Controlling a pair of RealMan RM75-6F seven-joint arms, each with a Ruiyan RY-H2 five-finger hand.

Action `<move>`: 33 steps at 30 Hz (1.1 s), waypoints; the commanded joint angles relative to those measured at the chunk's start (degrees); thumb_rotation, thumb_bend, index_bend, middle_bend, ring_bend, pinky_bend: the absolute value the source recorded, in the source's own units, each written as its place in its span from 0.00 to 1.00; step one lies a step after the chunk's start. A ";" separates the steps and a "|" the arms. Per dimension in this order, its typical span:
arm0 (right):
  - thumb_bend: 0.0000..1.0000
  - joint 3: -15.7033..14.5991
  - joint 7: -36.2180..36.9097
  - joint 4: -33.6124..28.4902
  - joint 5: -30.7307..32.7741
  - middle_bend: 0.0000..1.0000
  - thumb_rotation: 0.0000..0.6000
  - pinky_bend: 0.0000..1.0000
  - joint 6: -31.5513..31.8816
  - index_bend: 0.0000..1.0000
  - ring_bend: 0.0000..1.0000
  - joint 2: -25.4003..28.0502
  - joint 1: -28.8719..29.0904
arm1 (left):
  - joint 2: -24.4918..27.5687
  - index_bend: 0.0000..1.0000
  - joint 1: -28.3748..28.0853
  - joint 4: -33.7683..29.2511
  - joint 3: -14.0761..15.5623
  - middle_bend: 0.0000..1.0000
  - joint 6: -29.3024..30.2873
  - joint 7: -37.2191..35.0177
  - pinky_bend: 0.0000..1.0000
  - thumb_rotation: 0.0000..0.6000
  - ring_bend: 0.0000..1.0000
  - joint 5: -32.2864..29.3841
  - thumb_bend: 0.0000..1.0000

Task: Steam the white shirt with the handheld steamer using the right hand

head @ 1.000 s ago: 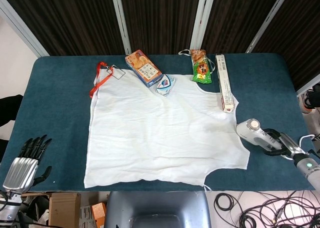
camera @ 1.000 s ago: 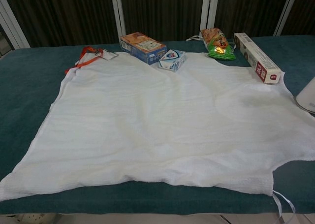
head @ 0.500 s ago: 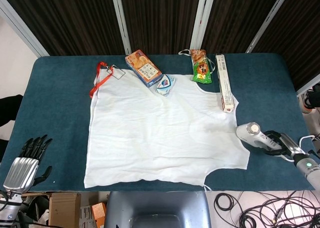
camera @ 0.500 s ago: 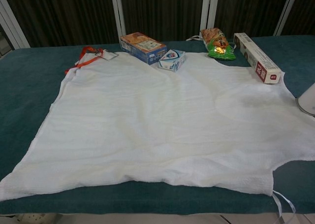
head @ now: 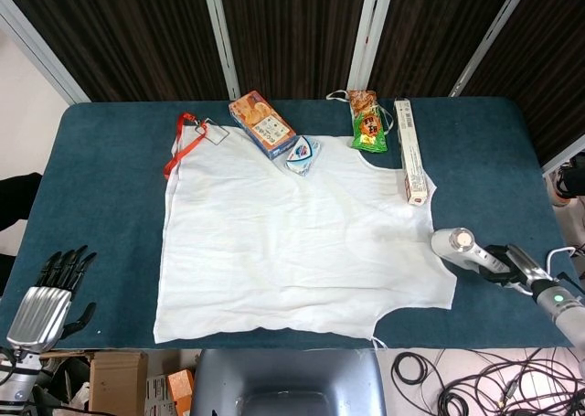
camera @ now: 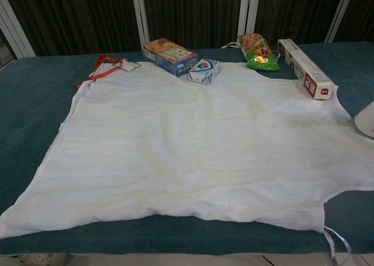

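Observation:
The white shirt (head: pixel 292 242) lies spread flat on the blue table (head: pixel 101 178); the chest view shows the shirt (camera: pixel 193 143) filling most of the tabletop. The white handheld steamer (head: pixel 462 245) sits just off the shirt's right edge, its round head facing up. My right hand (head: pixel 512 268) grips its handle from the right, near the table's front right corner. Only a sliver of the steamer (camera: pixel 367 118) shows at the chest view's right edge. My left hand (head: pixel 41 302) hangs off the front left corner, holding nothing, fingers stretched out.
Along the shirt's far edge lie an orange lanyard (head: pixel 183 142), a cracker box (head: pixel 261 122), a small blue-white packet (head: pixel 303 154), a green snack bag (head: pixel 366 122) and a long narrow box (head: pixel 410 151). A grey chair back (head: pixel 288 384) stands at the front edge.
The steamer and my right hand have slid slightly toward the table's front edge, the hand closing around the handle. The left hand and the shirt are unchanged.

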 commanded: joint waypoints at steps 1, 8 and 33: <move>0.49 0.47 -0.76 0.61 1.03 0.66 1.00 0.81 0.01 0.70 0.68 -0.72 0.01 | 0.03 0.00 0.07 -0.01 -0.01 0.00 0.14 -0.02 0.04 1.00 0.01 0.01 0.37; 0.58 2.48 -3.01 1.64 3.34 0.91 1.00 0.99 2.42 0.98 0.90 -2.47 -0.80 | 0.16 0.00 0.17 -0.02 -0.04 0.00 0.27 -0.11 0.04 1.00 0.01 -0.15 0.37; 0.77 14.48 -35.27 -11.92 23.30 1.00 1.00 1.00 -8.91 1.00 1.00 -5.06 15.45 | -0.05 0.00 -0.28 0.18 -0.57 0.00 -0.59 0.11 0.04 1.00 0.01 -1.21 0.37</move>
